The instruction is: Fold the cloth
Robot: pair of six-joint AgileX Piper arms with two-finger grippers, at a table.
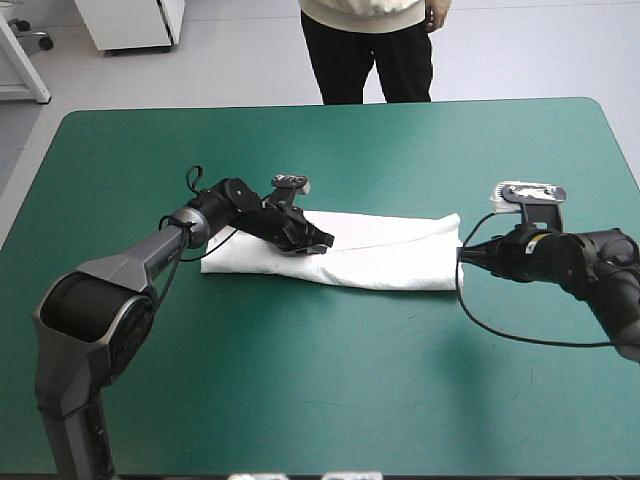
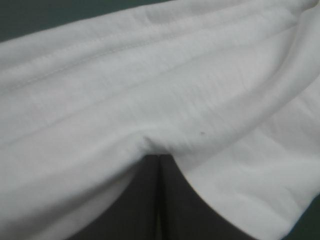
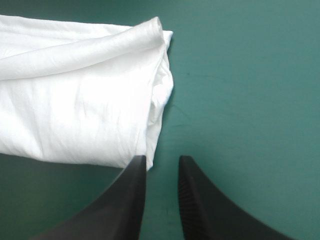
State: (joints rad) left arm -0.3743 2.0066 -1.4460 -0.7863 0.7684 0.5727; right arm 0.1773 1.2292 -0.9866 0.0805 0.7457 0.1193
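While the T-shirt [image 1: 385, 258] lies as a long folded band across the middle of the desk [image 1: 300, 390], the left end effector [image 1: 318, 240] is pinched shut on its upper layer, left of centre, with cloth puckered at the tips. The right end effector [image 3: 162, 159] is slightly parted and empty at the band's right end, just beside the corner. The next fold probably needs both ends. Seat the right end effector over all layers there, then lift evenly, or the layers may slide apart.
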